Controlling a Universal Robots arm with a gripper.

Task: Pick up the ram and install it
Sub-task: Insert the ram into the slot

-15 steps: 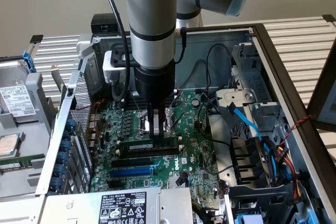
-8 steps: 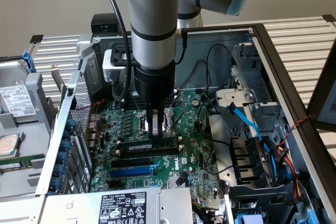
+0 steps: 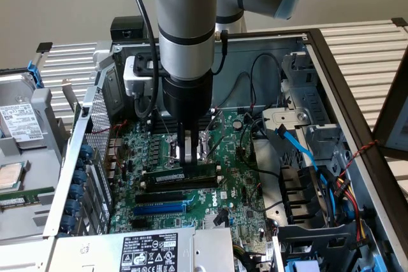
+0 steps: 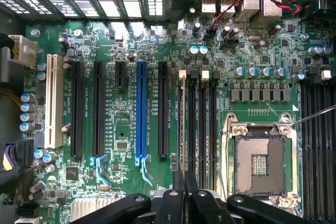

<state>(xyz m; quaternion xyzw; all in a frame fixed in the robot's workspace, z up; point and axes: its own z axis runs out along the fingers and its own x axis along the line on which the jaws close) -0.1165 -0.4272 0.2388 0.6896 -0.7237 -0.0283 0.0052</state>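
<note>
Evidently the ram is being held edge-down by the gripper, which is clamped narrowly on it. It is being aligned with the black memory slots for seating.

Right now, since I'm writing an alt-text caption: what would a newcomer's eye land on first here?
The thick grey robot arm reaching down into the open metal computer case, mid-picture, its fingers pinching a long dark-green memory stick at the green motherboard. Next, the bright blue expansion slot beside black ones.
</note>
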